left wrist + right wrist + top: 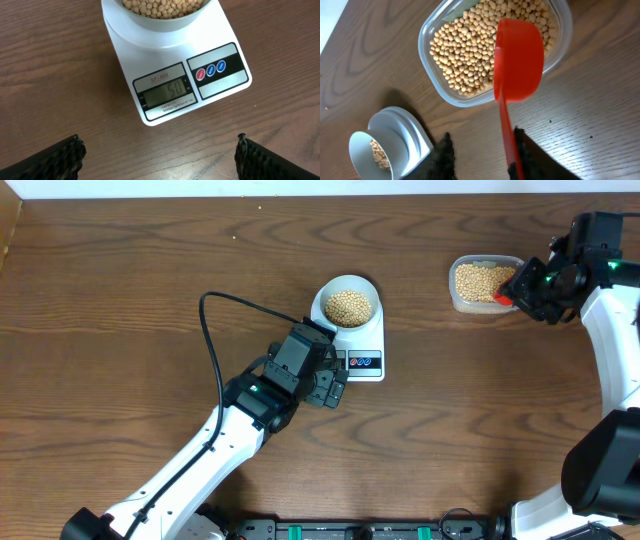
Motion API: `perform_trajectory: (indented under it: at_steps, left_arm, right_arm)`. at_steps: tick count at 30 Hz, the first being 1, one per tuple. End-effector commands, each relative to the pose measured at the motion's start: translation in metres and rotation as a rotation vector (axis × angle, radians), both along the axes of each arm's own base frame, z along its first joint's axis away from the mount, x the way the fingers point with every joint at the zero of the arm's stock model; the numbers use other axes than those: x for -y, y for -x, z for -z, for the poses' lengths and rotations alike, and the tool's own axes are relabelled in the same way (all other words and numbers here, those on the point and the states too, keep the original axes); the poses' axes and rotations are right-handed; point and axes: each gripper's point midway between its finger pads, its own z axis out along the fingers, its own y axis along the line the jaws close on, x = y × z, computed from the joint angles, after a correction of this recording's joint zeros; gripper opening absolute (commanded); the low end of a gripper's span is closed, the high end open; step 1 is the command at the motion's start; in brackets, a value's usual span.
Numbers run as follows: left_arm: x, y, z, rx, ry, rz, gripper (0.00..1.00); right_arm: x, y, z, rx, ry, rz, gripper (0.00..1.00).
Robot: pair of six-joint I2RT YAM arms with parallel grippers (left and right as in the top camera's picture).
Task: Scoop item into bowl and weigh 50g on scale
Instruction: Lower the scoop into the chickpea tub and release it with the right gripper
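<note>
Nearest me, left gripper (160, 150): spread wide, empty, over the surface (120, 280) just short of the scale (165, 95).
Scale: display read 50.
Bowl (322, 300): sat on the scale's far end, holding beans (348, 306).
Farthest, right side: clear tub (452, 285) of more beans, red scoop (520, 55) over it. Right gripper (482, 155): I saw it parted wider than the scoop's handle, which lay against one finger.

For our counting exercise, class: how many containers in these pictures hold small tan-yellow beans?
2. The small round pale blue-white bowl sits on the flat white digital scale near the table's middle; the clear rounded-rectangular plastic tub stands toward the right edge.
</note>
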Motion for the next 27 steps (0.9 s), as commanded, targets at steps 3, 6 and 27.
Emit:
perform_trajectory:
  at_steps: [3, 6, 27]
  left_arm:
    - [-0.004, 0.000, 0.005, -0.007, -0.013, -0.011, 0.98]
    - [-0.004, 0.000, 0.005, -0.007, -0.013, -0.011, 0.98]
    - [-0.004, 0.000, 0.005, -0.006, -0.013, -0.011, 0.98]
  right_arm:
    - [0.006, 0.003, 0.006, -0.016, 0.013, 0.019, 0.41]
    - [0.008, 0.003, 0.008, -0.021, 0.024, 0.031, 0.43]
    - [0.006, 0.005, 0.022, -0.040, -0.023, 0.101, 0.62]
